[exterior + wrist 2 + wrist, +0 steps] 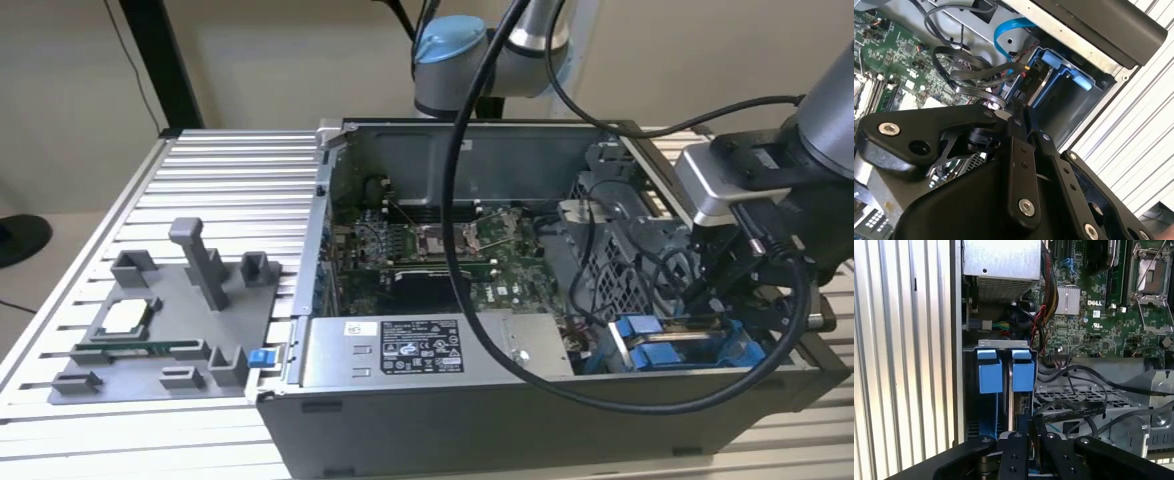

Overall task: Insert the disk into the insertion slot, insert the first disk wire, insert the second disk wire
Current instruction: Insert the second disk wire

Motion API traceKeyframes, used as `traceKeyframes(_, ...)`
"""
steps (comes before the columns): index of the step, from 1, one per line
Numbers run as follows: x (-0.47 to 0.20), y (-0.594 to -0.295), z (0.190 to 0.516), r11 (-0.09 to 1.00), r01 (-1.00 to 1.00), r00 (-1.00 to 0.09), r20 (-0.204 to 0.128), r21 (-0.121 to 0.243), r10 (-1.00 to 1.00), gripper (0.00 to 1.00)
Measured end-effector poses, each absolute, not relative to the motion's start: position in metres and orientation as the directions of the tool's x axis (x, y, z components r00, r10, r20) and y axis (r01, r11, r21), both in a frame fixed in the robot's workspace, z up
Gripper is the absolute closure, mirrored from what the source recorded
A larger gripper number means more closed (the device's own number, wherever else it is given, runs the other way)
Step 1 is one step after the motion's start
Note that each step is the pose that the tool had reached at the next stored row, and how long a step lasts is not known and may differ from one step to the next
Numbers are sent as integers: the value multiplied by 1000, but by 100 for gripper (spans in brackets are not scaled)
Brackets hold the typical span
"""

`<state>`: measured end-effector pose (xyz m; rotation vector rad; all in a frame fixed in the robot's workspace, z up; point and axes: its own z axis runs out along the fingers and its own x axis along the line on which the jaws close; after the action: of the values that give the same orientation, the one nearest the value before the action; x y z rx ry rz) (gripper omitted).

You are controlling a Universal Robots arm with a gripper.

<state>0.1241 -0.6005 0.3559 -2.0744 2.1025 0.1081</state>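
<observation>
A silver-grey robot arm (534, 40) with a pale blue joint cap (447, 40) trails black cables (461, 200) towards its black, silver-screwed pincer (1021, 125) and grey camera housing (727, 180).

In both wrist views the pincer's (1021, 112) black body covers the near end of the insertion slot (999, 390); its tips cannot be told apart from the dark cables (1089, 410) there. In the exterior view the arm (801, 150) runs off the right edge; the disk (667, 350) shows as blue pieces behind cables.
</observation>
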Motion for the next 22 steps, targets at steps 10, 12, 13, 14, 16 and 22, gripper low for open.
traceKeyframes(10, 124, -600, 353, 21, -996, -6, -181, -82, -984, 100)
traceKeyframes(12, 125, -599, 352, 20, -996, -5, -181, -82, -984, 100)
traceKeyframes(13, 125, -599, 352, 21, -996, -5, -181, -82, -984, 100)
traceKeyframes(14, 125, -599, 351, 21, -996, -5, -181, -82, -984, 100)
traceKeyframes(16, 126, -598, 351, 21, -996, -5, -181, -82, -984, 100)
traceKeyframes(22, 127, -596, 348, 21, -996, -6, -181, -82, -984, 100)
